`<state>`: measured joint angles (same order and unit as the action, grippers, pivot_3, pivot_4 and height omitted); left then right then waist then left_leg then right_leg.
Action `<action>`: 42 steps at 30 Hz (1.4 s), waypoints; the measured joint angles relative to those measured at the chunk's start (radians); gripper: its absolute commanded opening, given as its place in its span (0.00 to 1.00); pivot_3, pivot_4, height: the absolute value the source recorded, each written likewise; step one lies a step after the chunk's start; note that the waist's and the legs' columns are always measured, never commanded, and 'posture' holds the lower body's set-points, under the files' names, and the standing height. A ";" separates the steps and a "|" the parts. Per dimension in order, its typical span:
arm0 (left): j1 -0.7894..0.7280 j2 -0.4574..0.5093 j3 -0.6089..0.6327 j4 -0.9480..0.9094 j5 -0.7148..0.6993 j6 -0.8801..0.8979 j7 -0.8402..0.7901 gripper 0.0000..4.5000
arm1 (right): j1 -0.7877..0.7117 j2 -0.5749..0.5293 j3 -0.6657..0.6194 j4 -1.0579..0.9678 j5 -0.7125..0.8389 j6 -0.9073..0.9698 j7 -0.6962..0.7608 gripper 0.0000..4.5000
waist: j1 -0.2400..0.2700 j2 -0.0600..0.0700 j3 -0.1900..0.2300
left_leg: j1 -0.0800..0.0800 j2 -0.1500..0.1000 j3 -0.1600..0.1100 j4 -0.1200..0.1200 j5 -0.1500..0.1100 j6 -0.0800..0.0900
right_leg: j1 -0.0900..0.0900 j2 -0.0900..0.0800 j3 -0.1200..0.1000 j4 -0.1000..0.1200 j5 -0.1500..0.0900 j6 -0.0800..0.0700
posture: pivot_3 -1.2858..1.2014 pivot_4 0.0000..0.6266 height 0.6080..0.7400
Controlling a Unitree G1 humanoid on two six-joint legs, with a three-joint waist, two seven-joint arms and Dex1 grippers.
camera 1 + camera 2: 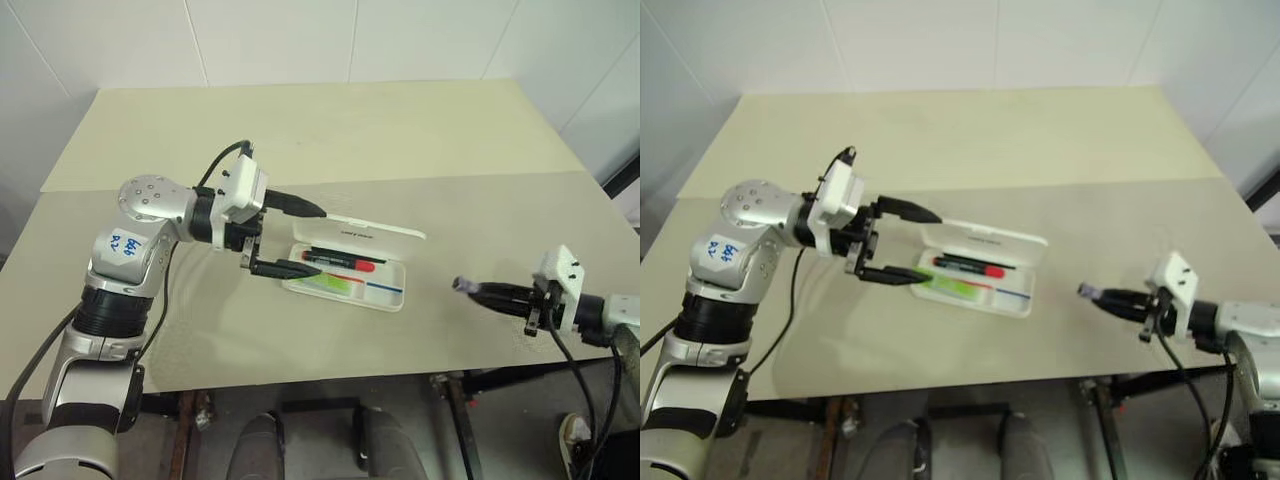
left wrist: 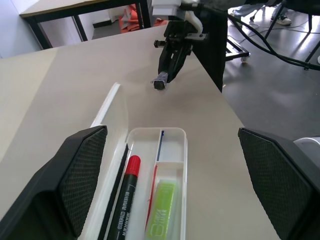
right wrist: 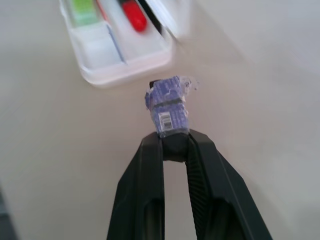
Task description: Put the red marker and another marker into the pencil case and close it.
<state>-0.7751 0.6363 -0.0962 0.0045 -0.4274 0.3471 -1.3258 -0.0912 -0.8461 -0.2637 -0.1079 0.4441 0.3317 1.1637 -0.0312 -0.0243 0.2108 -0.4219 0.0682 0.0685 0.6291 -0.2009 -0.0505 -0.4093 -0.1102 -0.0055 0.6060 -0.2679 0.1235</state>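
Observation:
The white pencil case lies open at mid-table, its lid raised on the far side. Inside it the red marker lies along the hinge side, and the lime-green eraser rests beside it in the nearer compartment. My left gripper is open, with one finger beyond the case's left end and the other in front of it. The left wrist view looks down on the red marker and the green eraser. At the right, clear of the case, my right gripper is shut on a small purple-wrapped stub.
The beige table stretches far behind the case. Its front edge runs close below both arms, and its right edge lies just past my right hand. Black cables hang off the right wrist over the floor.

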 measured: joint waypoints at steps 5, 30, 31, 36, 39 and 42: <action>0.038 0.006 -0.001 0.017 0.005 -0.053 -0.030 1.00 | -0.013 0.091 0.063 -0.262 0.093 0.133 -0.135 0.07 | 0.002 -0.001 0.000 | -0.001 0.000 -0.001 0.000 0.000 0.000 | 0.002 0.000 0.000 -0.007 0.002 -0.008 | 0.52 0.24 1.00; 0.143 0.042 0.013 0.087 0.071 -0.175 -0.014 1.00 | -0.213 0.128 0.301 0.106 -0.068 0.012 -0.055 0.07 | 0.003 -0.001 0.000 | -0.007 0.000 0.000 -0.002 0.000 0.005 | -0.002 0.000 -0.001 -0.012 0.006 -0.006 | 0.52 0.24 1.00; 0.144 0.042 0.014 0.085 0.071 -0.175 -0.012 1.00 | -0.217 0.129 0.302 0.109 -0.071 0.010 -0.053 0.07 | 0.003 -0.001 0.000 | -0.007 0.000 0.000 -0.002 0.000 0.005 | -0.002 0.001 -0.001 -0.012 0.006 -0.005 | 0.52 0.24 1.00; 0.147 0.042 0.016 0.081 0.070 -0.170 -0.005 1.00 | -0.233 0.157 0.327 0.112 -0.076 0.006 -0.048 0.07 | 0.004 -0.001 0.000 | -0.007 0.000 0.000 -0.002 0.000 0.005 | -0.002 0.001 -0.001 -0.012 0.006 -0.005 | 0.52 0.24 1.00; 0.148 0.043 0.016 0.081 0.070 -0.167 -0.002 1.00 | -0.241 0.181 0.337 0.110 -0.080 0.008 -0.050 0.07 | 0.004 -0.001 0.000 | -0.007 0.000 0.000 -0.002 0.000 0.005 | -0.002 0.001 -0.001 -0.012 0.006 -0.005 | 0.52 0.24 1.00; 0.148 0.043 0.016 0.078 0.070 -0.160 0.002 1.00 | -0.241 0.190 0.341 0.105 -0.080 0.019 -0.050 0.07 | 0.004 -0.001 0.000 | -0.007 0.000 0.000 -0.002 0.000 0.005 | -0.002 0.001 -0.001 -0.012 0.006 -0.005 | 0.52 0.24 1.00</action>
<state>-0.6273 0.6789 -0.0805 0.0829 -0.3575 0.1867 -1.3237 -0.3321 -0.6560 0.0777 -0.0026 0.3639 0.3509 1.1134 -0.0267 -0.0255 0.2106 -0.4293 0.0683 0.0685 0.6271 -0.2013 -0.0458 -0.4115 -0.1096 -0.0063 0.5940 -0.2616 0.1186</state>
